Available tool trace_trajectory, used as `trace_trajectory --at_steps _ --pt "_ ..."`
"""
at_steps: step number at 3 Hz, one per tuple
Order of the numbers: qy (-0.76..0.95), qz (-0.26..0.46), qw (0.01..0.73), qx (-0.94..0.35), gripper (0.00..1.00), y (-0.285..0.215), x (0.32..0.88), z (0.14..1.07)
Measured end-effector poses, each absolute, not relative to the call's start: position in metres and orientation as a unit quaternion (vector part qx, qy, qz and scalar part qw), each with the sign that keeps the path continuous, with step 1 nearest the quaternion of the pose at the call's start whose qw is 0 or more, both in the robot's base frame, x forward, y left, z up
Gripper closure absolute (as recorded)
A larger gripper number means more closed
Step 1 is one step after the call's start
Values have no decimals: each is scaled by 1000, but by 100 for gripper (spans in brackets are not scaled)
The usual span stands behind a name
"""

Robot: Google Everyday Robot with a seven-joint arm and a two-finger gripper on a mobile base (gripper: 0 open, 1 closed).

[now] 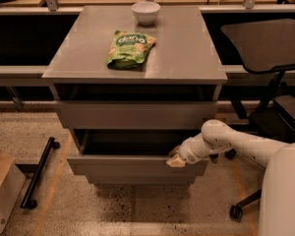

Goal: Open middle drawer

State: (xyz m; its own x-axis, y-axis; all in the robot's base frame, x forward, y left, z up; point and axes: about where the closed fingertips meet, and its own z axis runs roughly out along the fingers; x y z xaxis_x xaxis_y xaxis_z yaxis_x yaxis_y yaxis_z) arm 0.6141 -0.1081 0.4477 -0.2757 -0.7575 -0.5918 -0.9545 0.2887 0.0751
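Note:
The grey cabinet has three drawers. The middle drawer stands pulled out toward me, and its dark inside shows behind its wide flat front. The top drawer above it is shut. Only a strip of the lowest drawer shows below. My gripper, on the white arm coming from the right, rests at the top edge of the middle drawer's front, near its right end.
A green snack bag and a white bowl lie on the cabinet top. A black office chair stands at the right. A black wheeled bar and a cardboard box sit on the floor at the left.

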Motion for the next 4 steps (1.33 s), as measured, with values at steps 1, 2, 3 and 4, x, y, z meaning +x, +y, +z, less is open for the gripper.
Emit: trace_trajectory --at_steps 1,2,3,4 --pt "769 215 229 -556 86 -108 614 448" --pt "769 216 228 -557 62 -106 613 446" --pt "777 214 202 -557 31 -102 600 441" --pt "777 214 202 -557 8 -102 600 441"
